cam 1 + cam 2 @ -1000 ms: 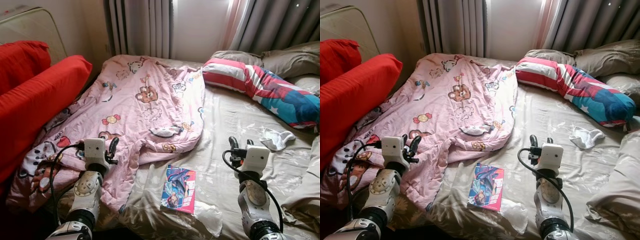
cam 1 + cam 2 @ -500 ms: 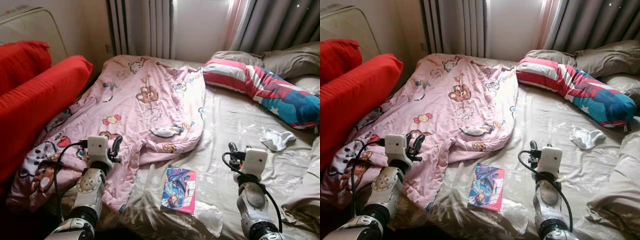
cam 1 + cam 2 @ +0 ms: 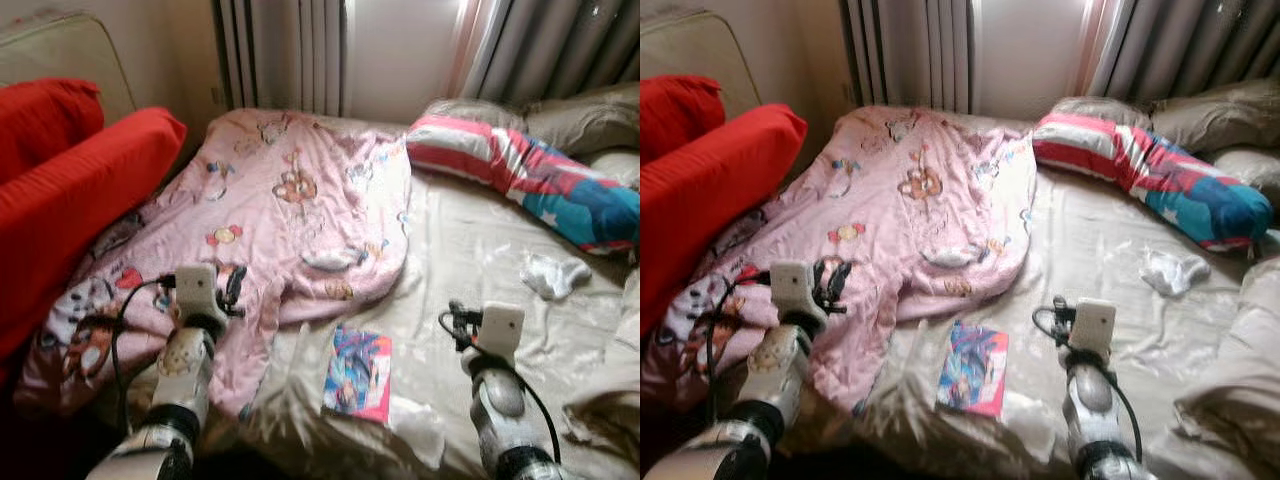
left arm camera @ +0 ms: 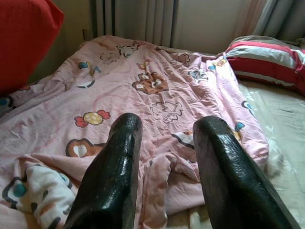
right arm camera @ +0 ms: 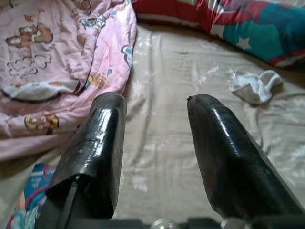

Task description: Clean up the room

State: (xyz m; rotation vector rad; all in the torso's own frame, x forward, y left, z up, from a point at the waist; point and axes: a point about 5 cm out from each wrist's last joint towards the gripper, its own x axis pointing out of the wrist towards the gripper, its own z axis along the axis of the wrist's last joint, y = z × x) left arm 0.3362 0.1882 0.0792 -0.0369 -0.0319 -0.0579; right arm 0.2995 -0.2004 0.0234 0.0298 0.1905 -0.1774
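A rumpled pink cartoon-print blanket [image 3: 290, 210] covers the left half of the bed. A colourful book [image 3: 358, 372] lies on the beige sheet [image 3: 460, 250] near the front edge, with a white tissue [image 3: 418, 422] just to its right. A white sock [image 3: 556, 274] lies at the right. My left gripper [image 3: 234, 284] hovers open over the blanket's near edge, its fingers [image 4: 114, 167] apart with nothing between them. My right gripper [image 3: 455, 322] is held open above the sheet, right of the book, fingers [image 5: 95, 143] apart and holding nothing.
Red cushions [image 3: 70, 190] are piled along the left side. A striped red, white and blue pillow [image 3: 520, 180] and grey pillows [image 3: 580, 115] lie at the far right, with curtains [image 3: 290, 50] behind the bed. A crumpled beige cover [image 3: 1230, 380] bunches at the right front.
The whole picture has blurred slightly. The right arm has lowered a little and both stay open. The blanket, book and sock lie as before.
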